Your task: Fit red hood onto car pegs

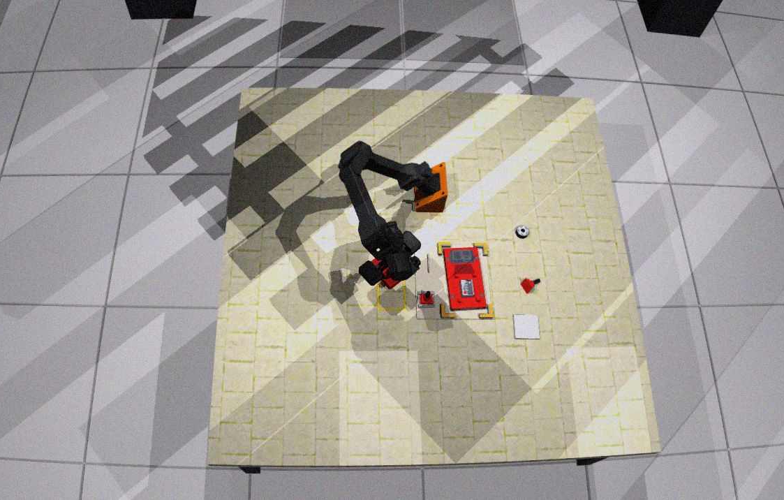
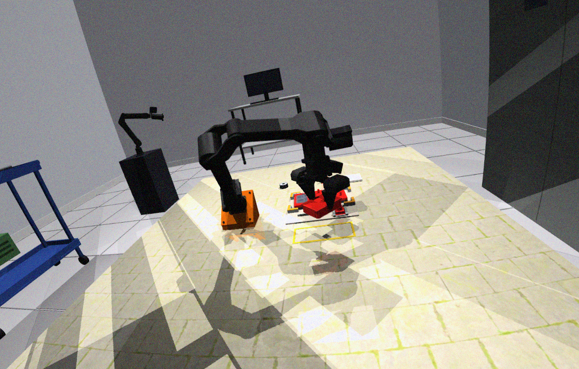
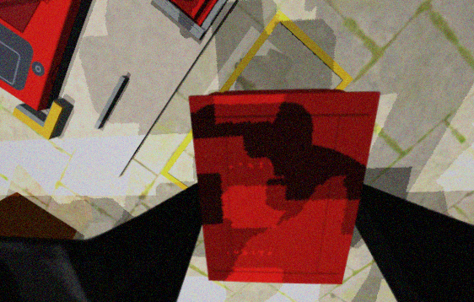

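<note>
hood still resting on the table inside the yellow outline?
No: in the exterior view the hood hangs in the tool above the table, and the yellow outline below it holds nothing.

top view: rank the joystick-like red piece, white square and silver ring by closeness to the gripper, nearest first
1. Small red piece, just right of the gripper, which is holding the hood.
2. Silver ring, far right.
3. White square, far right, a little farther, toward the table's near edge.

Between the held red hood shell (image 3: 282, 186) and the red car chassis (image 1: 465, 277), passage is narrowed by a thin grey rod (image 1: 428, 262) and a small red block (image 1: 426, 298).
</note>
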`<state>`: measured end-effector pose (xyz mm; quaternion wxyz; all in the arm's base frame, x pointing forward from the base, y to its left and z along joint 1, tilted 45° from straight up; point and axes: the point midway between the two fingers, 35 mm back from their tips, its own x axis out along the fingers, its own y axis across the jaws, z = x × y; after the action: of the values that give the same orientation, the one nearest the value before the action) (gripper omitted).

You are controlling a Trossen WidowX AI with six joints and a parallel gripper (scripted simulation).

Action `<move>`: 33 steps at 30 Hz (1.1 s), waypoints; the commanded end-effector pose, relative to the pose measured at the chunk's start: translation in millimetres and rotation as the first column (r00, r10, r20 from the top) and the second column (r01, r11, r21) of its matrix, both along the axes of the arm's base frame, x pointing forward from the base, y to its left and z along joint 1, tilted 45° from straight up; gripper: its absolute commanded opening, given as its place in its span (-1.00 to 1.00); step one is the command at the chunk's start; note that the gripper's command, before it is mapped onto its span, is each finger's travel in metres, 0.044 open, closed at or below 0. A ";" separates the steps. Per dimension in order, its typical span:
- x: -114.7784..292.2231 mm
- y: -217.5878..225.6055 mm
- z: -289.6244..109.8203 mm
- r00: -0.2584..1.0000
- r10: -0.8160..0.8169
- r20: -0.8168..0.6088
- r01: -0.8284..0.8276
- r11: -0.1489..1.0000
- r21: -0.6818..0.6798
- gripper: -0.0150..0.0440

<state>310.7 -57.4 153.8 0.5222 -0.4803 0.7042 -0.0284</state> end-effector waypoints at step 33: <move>34.3 152.8 -137.1 0.850 -0.373 0.373 0.363 0.927 0.100 -0.49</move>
<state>344.3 80.2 27.7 0.6287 -0.3315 0.6751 -0.1975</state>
